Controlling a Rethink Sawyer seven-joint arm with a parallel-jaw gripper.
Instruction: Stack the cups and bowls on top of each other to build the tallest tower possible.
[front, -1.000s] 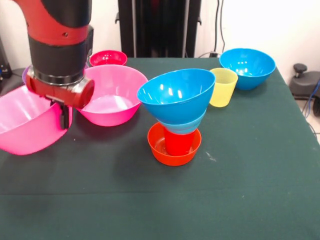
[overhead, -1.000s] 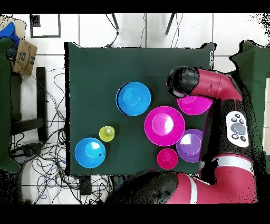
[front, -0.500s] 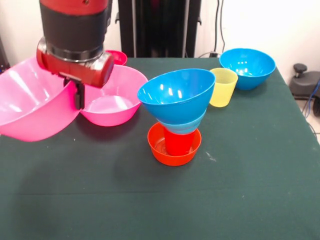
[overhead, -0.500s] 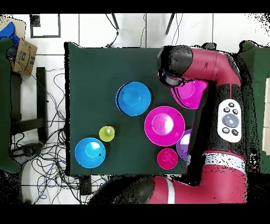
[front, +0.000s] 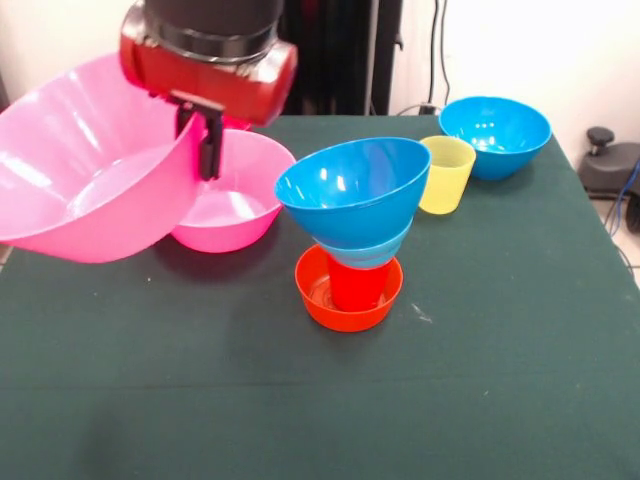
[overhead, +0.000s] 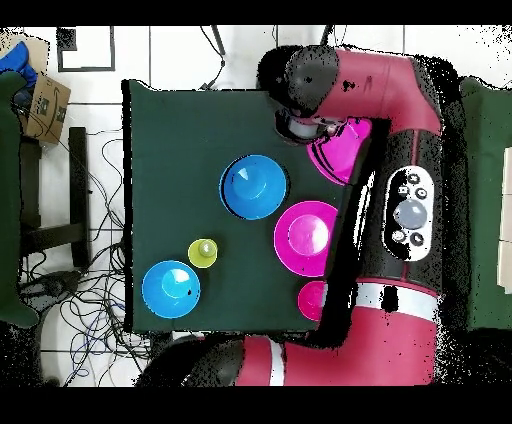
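Rising now, the large pink bowl (front: 90, 180) is higher than a sec ago, tilted, left of the tower (front: 352, 235); my gripper (front: 205, 140) pinches its rim. Next I bring it over the blue bowl (front: 355, 190).

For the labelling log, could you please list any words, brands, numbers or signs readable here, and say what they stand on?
None can be read.
The bowls, the cups and the tower are plain plastic.
The arm's button panel carries marks too small to read.
The cardboard box shows no legible print.
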